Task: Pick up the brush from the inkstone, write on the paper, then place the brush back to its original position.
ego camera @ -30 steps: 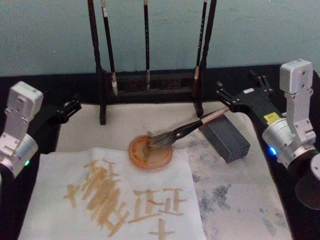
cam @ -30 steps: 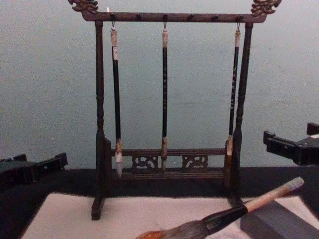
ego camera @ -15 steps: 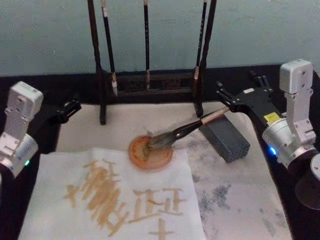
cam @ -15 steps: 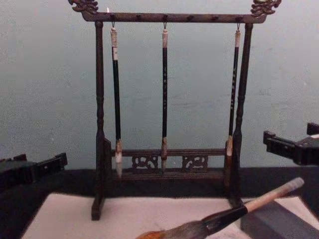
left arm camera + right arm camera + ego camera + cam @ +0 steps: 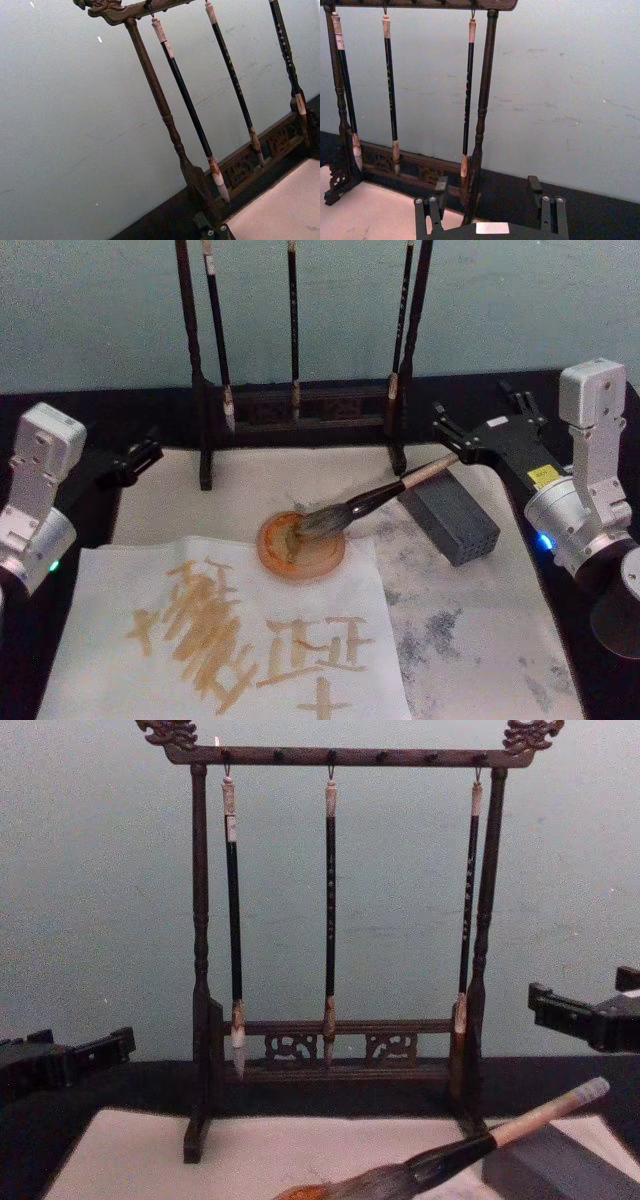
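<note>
On round orange inkstone (image 5: 303,546), bushy-tufted brush (image 5: 372,498)

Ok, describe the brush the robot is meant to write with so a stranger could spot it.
Find the wooden rack at the back. In front of it sits an orange dish. The brush lies tilted with its bristles in that dish, thick and pale-handled, unlike the thin dark hanging brushes.

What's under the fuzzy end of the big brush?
The brush lies with its bristles in a round orange dish. Its handle leans on a grey block. The bristles hide part of the dish floor. The dish sits at the edge of the paper.
</note>
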Motion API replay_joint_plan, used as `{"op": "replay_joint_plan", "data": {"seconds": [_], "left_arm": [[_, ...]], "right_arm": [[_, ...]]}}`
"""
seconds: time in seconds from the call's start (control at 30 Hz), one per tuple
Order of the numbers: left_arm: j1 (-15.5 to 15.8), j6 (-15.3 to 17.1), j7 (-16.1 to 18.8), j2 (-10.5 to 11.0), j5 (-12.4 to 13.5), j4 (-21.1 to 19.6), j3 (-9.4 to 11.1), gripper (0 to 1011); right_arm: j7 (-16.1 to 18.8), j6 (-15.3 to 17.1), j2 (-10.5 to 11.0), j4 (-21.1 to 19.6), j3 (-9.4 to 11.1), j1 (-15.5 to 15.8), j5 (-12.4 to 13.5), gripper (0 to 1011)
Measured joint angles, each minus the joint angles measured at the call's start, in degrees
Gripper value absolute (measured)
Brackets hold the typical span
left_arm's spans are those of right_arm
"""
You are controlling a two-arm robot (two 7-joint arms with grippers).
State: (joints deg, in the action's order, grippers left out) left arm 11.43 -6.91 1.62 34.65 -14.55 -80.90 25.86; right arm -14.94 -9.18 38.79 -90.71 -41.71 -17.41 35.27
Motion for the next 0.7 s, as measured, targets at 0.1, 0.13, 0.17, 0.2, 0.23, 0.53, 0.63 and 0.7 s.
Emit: {"op": "replay_joint_plan", "data": {"seconds": [0.1,0.13,0.17,0.2,0.23,0.53,0.63,0.7], "left_arm": [[0.00,0.00,0.00,0.00,0.00,0.00,0.00,1002],[0.00,0.00,0.00,0.00,0.00,0.00,0.00,1002],[0.00,0.00,0.00,0.00,0.00,0.00,0.00,1002],[0.00,0.00,0.00,0.00,0.00,0.00,0.00,1002],[0.00,0.00,0.00,0.00,0.00,0.00,0.00,1002],[0.00,0.00,0.00,0.00,0.00,0.00,0.00,1002],[0.00,0.00,0.00,0.00,0.00,0.00,0.00,1002],[0.00,0.00,0.00,0.00,0.00,0.00,0.00,1002]], "right_arm": [[0.00,0.00,0.00,0.00,0.00,0.00,0.00,1006],[0.00,0.00,0.00,0.00,0.00,0.00,0.00,1006],[0.00,0.00,0.00,0.00,0.00,0.00,0.00,1006],[0.00,0.00,0.00,0.00,0.00,0.00,0.00,1006],[0.00,0.00,0.00,0.00,0.00,0.00,0.00,1006],[0.00,0.00,0.00,0.00,0.00,0.00,0.00,1008],[0.00,0.00,0.00,0.00,0.00,0.00,0.00,1006],[0.00,0.00,0.00,0.00,0.00,0.00,0.00,1006]]}}
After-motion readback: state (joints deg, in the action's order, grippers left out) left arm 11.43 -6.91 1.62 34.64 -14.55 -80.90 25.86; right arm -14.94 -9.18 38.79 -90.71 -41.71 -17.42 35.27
